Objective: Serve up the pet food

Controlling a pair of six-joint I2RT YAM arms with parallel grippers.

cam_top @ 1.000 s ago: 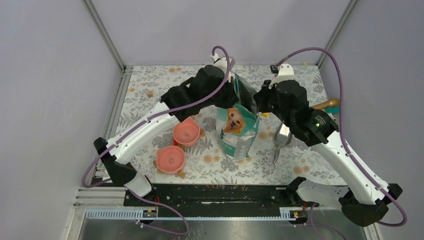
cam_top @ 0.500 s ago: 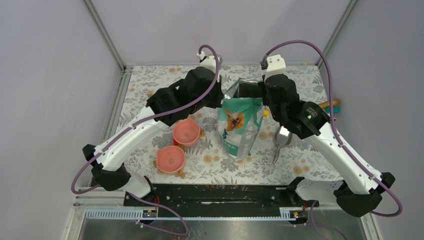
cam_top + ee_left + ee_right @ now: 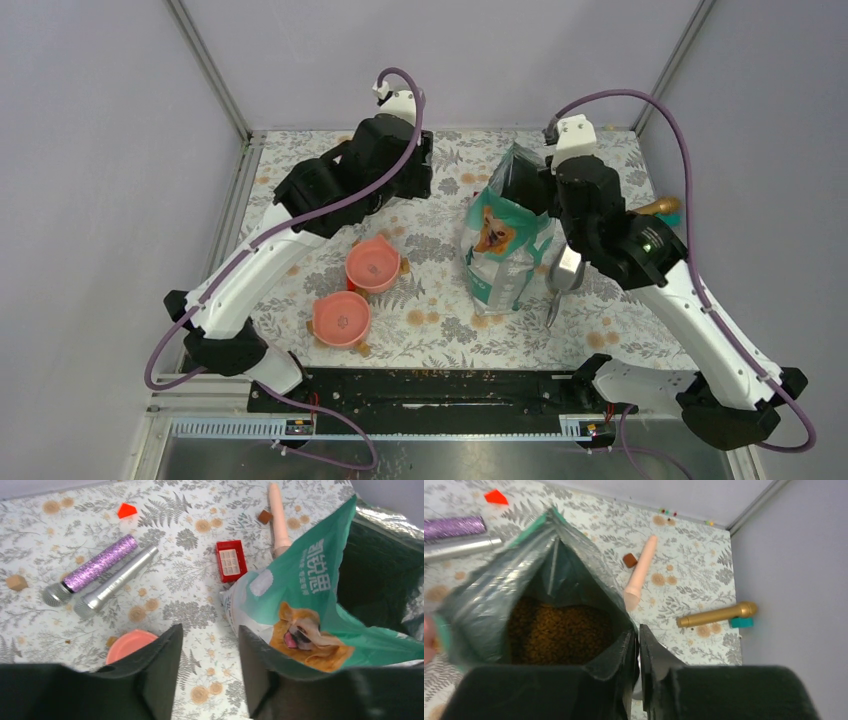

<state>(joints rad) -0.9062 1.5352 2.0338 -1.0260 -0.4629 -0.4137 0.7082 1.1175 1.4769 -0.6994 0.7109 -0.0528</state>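
The teal-green and silver pouch [image 3: 503,255] with the dog print stands upright at mid-table, its mouth spread wide. Brown kibble, the pet food [image 3: 559,630], fills its bottom in the right wrist view. My right gripper [image 3: 638,635] is shut on the pouch's right rim, at the top of the pouch [image 3: 530,185] in the top view. My left gripper [image 3: 210,630] is open with only tablecloth between its fingers, apart from the pouch [image 3: 310,595] and to its left. Two pink bowls [image 3: 373,264] [image 3: 341,317] sit left of the pouch.
A metal scoop [image 3: 565,275] lies right of the pouch. Purple [image 3: 95,570] and silver [image 3: 117,582] microphones, a red block [image 3: 231,560] and a peach stick [image 3: 277,515] lie behind it. A gold microphone [image 3: 716,615] and a teal block [image 3: 741,622] sit at the right.
My left gripper has let go of the pouch, opened and drawn back to the left. My right gripper has carried the pouch's top to the right and the bag has shifted right.
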